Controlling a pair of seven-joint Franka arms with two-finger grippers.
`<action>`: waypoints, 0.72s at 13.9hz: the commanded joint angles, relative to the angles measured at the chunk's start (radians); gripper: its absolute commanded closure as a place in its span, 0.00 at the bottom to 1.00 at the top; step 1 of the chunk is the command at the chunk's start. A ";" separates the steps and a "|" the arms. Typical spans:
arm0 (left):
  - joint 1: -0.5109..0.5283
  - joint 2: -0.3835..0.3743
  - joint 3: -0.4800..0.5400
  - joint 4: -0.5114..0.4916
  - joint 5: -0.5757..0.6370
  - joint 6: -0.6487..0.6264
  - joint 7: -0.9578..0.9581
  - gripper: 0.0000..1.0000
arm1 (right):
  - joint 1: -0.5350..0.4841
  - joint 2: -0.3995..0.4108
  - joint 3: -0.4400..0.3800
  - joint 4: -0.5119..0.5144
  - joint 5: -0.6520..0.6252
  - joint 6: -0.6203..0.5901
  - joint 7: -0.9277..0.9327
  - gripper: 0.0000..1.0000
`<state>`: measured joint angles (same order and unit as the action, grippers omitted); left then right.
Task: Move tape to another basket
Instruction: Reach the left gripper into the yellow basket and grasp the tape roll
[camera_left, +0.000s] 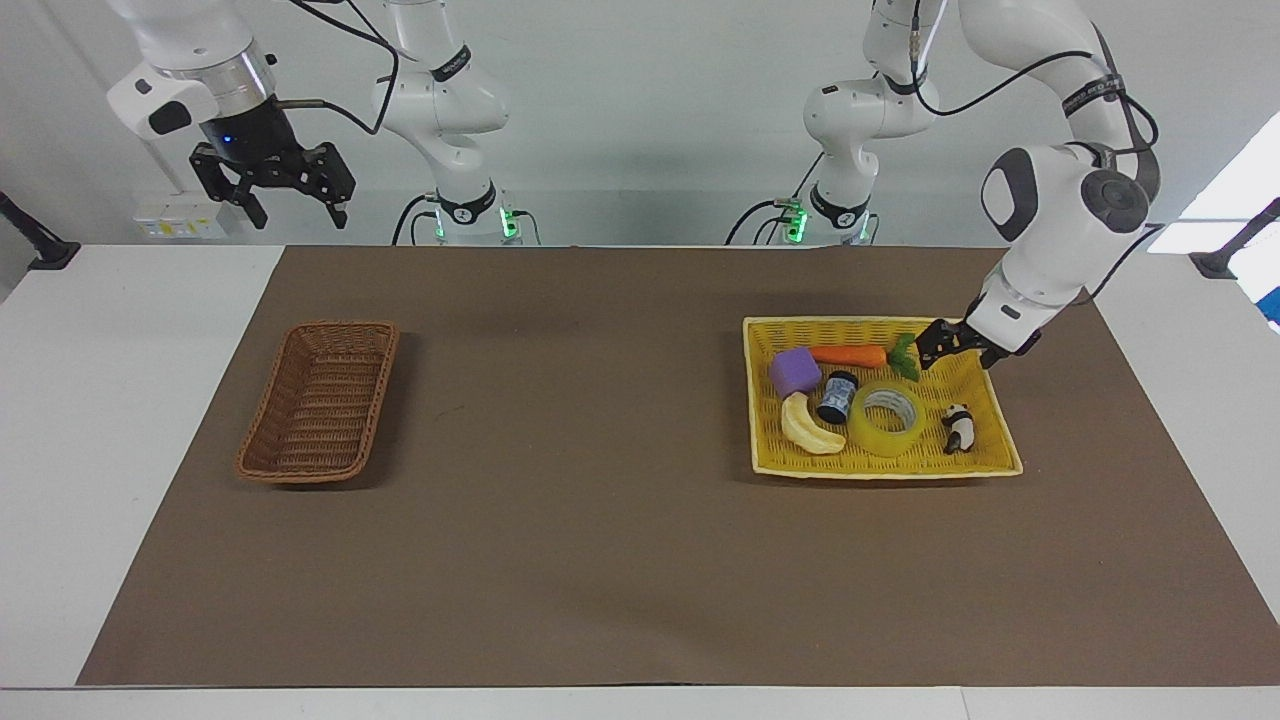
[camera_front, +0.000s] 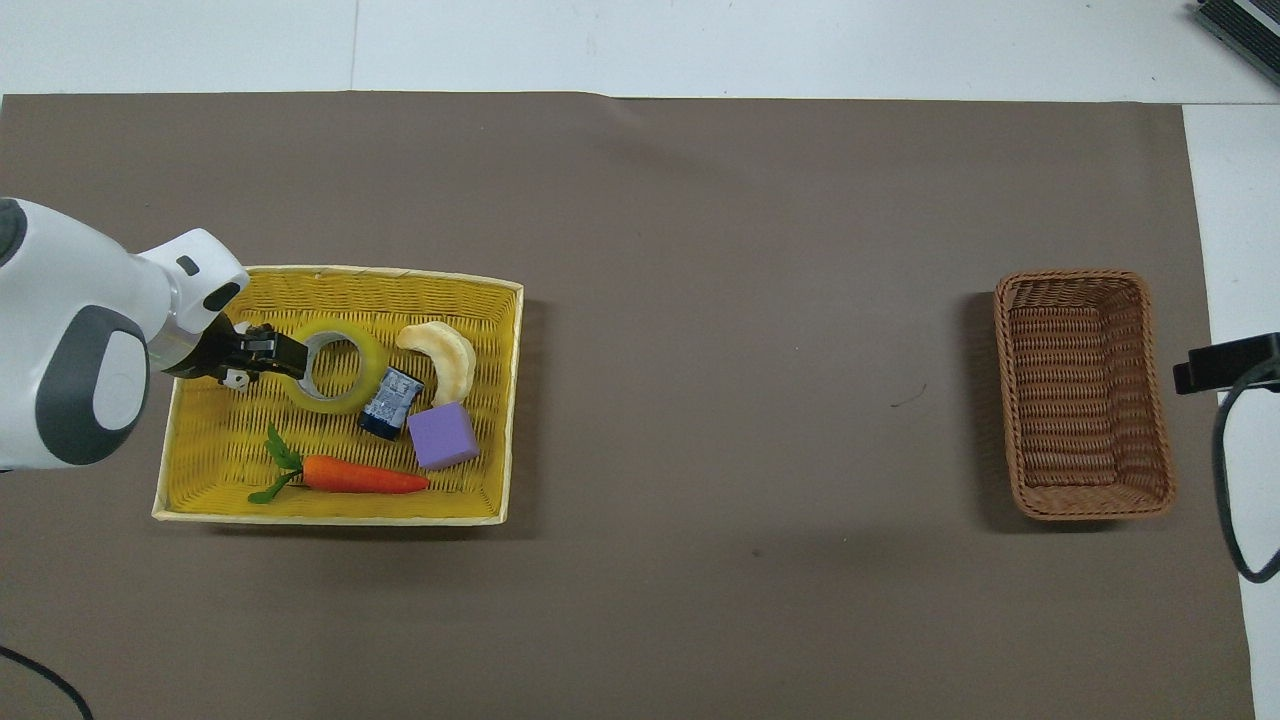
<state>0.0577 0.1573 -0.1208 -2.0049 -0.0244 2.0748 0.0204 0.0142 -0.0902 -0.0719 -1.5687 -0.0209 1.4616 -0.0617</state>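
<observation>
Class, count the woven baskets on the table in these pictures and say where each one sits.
2. The brown basket lies toward the right arm's end of the table; the yellow basket, holding the tape and small items, lies toward the left arm's end. None seems hidden.

A white tabletop (camera_left: 150, 420) is covered by a large brown mat (camera_left: 600, 540). A pale grey wall (camera_left: 650, 120) is seen at the upper frame, daylight entering at the upper right.

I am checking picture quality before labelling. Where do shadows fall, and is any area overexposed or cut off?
Facing view: the oblong dark-brown wicker basket casts a soft shadow toward the table's middle; a window at the edge near the left arm is blown out white. Overhead view: the rectangular bright-yellow woven tray shadows the brown mat beside it; the right tool is cut by the frame edge.
</observation>
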 joint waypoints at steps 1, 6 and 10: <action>-0.010 0.028 0.009 -0.034 -0.021 0.086 0.012 0.19 | -0.016 -0.019 0.008 -0.024 0.003 0.017 -0.026 0.00; -0.022 0.041 0.009 -0.116 -0.048 0.188 0.009 0.45 | -0.016 -0.016 0.009 -0.016 0.016 0.016 -0.017 0.00; -0.036 0.065 0.009 -0.107 -0.048 0.179 -0.002 0.91 | 0.001 -0.020 0.023 -0.014 0.016 -0.001 -0.021 0.00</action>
<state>0.0436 0.2200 -0.1236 -2.1025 -0.0600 2.2418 0.0198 0.0187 -0.0917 -0.0584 -1.5687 -0.0195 1.4613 -0.0617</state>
